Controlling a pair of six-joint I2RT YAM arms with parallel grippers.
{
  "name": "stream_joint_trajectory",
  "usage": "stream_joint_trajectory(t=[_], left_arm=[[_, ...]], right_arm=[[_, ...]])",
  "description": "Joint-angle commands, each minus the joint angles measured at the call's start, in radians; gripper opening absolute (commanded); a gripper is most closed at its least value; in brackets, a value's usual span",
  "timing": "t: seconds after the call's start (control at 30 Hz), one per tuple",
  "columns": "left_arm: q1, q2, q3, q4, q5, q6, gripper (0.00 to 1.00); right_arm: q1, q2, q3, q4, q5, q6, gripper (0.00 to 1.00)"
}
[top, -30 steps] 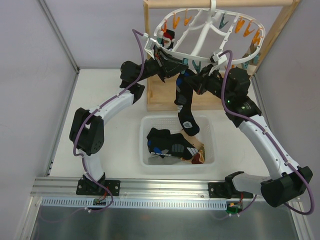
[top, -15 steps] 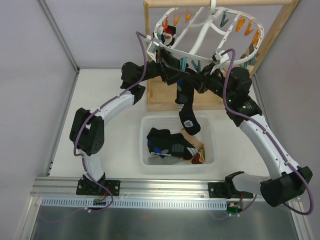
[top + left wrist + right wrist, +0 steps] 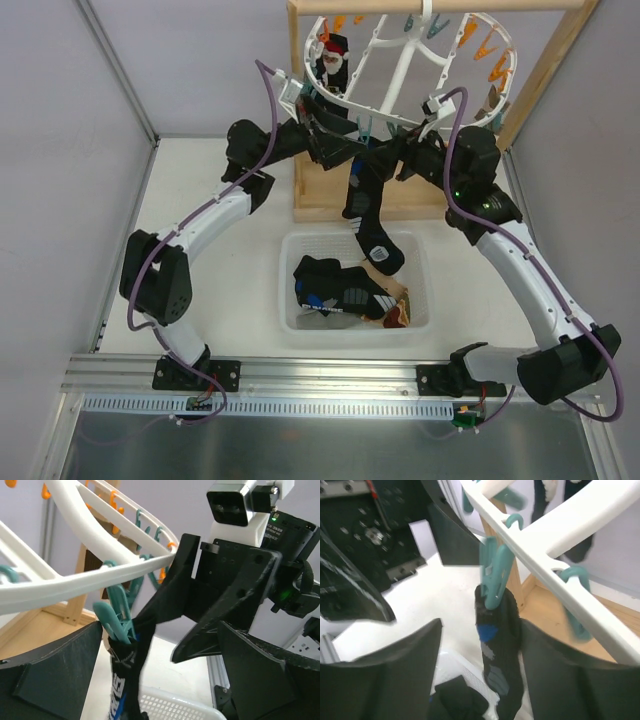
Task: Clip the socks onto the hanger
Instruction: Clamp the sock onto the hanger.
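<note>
The white hanger [image 3: 403,62] dangles from the wooden stand. A black sock with blue and white marks [image 3: 365,215] hangs from a teal clothespin [image 3: 114,620] on the hanger's near rim [image 3: 545,555]. My left gripper [image 3: 340,142] is open, its fingers wide apart on either side of the sock [image 3: 125,675] without touching it. From the other side, my right gripper [image 3: 400,160] is open around the same sock [image 3: 500,640], which hangs close to its right finger [image 3: 555,670]. A dark sock with red and white [image 3: 333,55] is clipped at the rim's far left.
Below the hanging sock stands a white mesh basket [image 3: 420,300] holding several more socks [image 3: 335,285]. The wooden stand's base [image 3: 320,195] and slanted post [image 3: 545,70] are behind the grippers. Orange and teal pins [image 3: 490,45] dangle along the far rim.
Both grippers have opened and let go of the pin and the sock. The sock now hangs from the teal pin alone. The hanger has shifted a little to the left and tilted.
</note>
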Motion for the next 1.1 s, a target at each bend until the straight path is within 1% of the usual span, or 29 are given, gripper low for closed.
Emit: stream_joint_trajectory(t=[0.0,0.03,0.1,0.13,0.23,0.37,0.4,0.47,0.5,0.57,0.6,0.7,0.73,0.83,1.0,1.07], left_arm=[[0.031,-0.107,-0.031,-0.098,-0.072,0.063,0.99],[0.032,-0.133,-0.051,-0.129,-0.104,0.093,0.99],[0.036,-0.161,-0.065,-0.207,-0.141,0.133,0.99],[0.036,-0.173,-0.077,-0.28,-0.181,0.152,0.99],[0.037,-0.238,-0.117,-0.377,-0.226,0.242,0.99],[0.037,-0.285,-0.195,-0.41,-0.252,0.305,0.99],[0.037,-0.293,-0.233,-0.41,-0.251,0.311,0.99],[0.037,-0.305,-0.267,-0.408,-0.234,0.324,0.99],[0.037,-0.307,-0.295,-0.407,-0.223,0.328,0.99],[0.034,-0.309,-0.32,-0.398,-0.164,0.341,0.99],[0.029,-0.307,-0.343,-0.391,-0.146,0.347,0.99],[-0.009,-0.301,-0.387,-0.358,-0.105,0.399,0.99],[-0.029,-0.295,-0.395,-0.356,-0.108,0.455,0.99],[-0.084,-0.26,-0.407,-0.355,-0.142,0.538,0.99],[-0.089,-0.186,-0.419,-0.272,-0.163,0.606,0.99],[-0.09,-0.161,-0.419,-0.244,-0.195,0.637,0.99]], right_arm=[[-0.005,0.0,0.061,-0.028,0.01,0.006,0.69],[-0.005,-0.013,0.059,-0.046,0.013,0.002,0.77],[-0.006,-0.028,0.065,-0.077,0.02,-0.01,0.85],[-0.006,-0.048,0.069,-0.115,0.026,-0.026,0.89],[-0.003,-0.098,0.073,-0.187,0.049,-0.053,0.9],[-0.005,-0.163,0.056,-0.31,0.128,-0.067,0.91],[-0.005,-0.177,0.04,-0.342,0.156,-0.069,0.91],[-0.005,-0.233,-0.012,-0.35,0.184,-0.069,0.91],[-0.003,-0.256,-0.073,-0.345,0.206,-0.067,0.91],[-0.006,-0.311,-0.137,-0.345,0.234,-0.069,0.91],[-0.006,-0.329,-0.193,-0.35,0.257,-0.073,0.91],[-0.006,-0.387,-0.273,-0.342,0.265,-0.072,0.91],[-0.005,-0.404,-0.318,-0.339,0.262,-0.064,0.91],[-0.005,-0.454,-0.379,-0.348,0.262,-0.035,0.91],[-0.006,-0.537,-0.428,-0.411,0.277,-0.006,0.91],[-0.005,-0.585,-0.454,-0.425,0.28,0.0,0.9]])
